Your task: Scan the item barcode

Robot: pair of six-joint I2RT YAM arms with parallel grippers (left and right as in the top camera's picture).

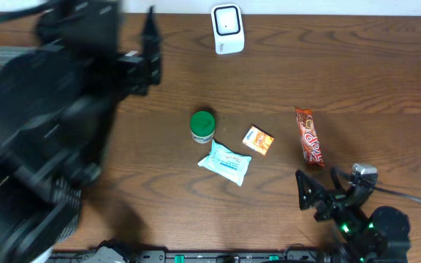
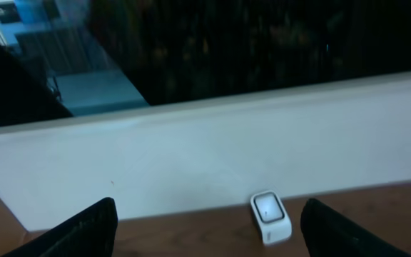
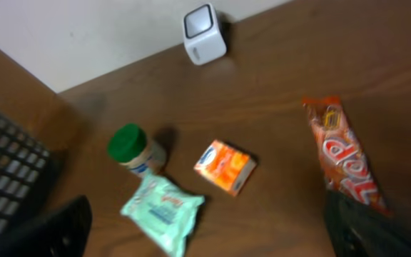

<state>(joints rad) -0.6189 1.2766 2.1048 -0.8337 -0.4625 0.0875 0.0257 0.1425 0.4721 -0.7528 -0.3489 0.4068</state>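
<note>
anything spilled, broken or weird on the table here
Nothing stands out. The white scanner stands at the far edge. The green-lidded jar, wipes packet, orange box and candy bar sit mid-table, at loose angles to each other. They all look intact and nothing has spilled.

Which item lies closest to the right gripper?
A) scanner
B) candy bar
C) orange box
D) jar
B: in the overhead view the candy bar lies just ahead of the open right gripper, nearer than anything else on the table.
</note>
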